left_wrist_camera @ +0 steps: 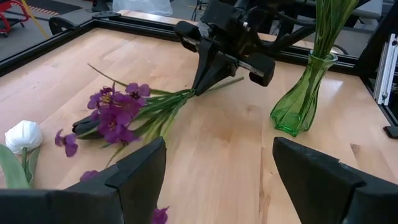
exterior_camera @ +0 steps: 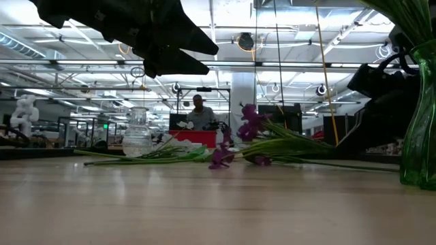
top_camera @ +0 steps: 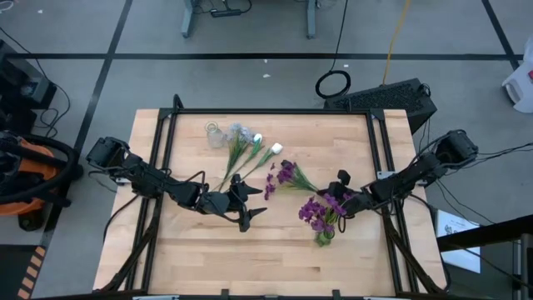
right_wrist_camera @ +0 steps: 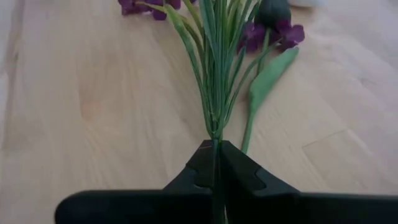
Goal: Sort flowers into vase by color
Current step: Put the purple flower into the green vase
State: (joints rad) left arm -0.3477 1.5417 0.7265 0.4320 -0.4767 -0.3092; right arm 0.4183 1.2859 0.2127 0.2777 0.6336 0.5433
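Bench (top_camera: 208, 250): pale wood, dark rails along the sides.

Green vase (left_wrist_camera: 303, 94): right of centre toward the front, already holding purple blooms. Glass; judged heavy enough to stand but tippable by a sideways knock from a stem. Clear vase (top_camera: 215, 134) near the back edge, left of centre, looks empty.

Flowers: white buds and pale clusters (top_camera: 250, 150) lie fanned by the clear vase. Purple stem (left_wrist_camera: 124, 112) lies flat mid-bench, blooms toward the middle. Judged very light, thin stalk springy, head floppy and likely to droop once lifted. Best hold: bare stalk near its cut end, not leaves or petals.

Right pincer (right_wrist_camera: 216, 163): fingers pressed together on that purple stem's stalk bundle, low at the bench, just behind the green vase.

Left pincer (top_camera: 247, 218): fingers spread, nothing held, mid-bench toward the front.
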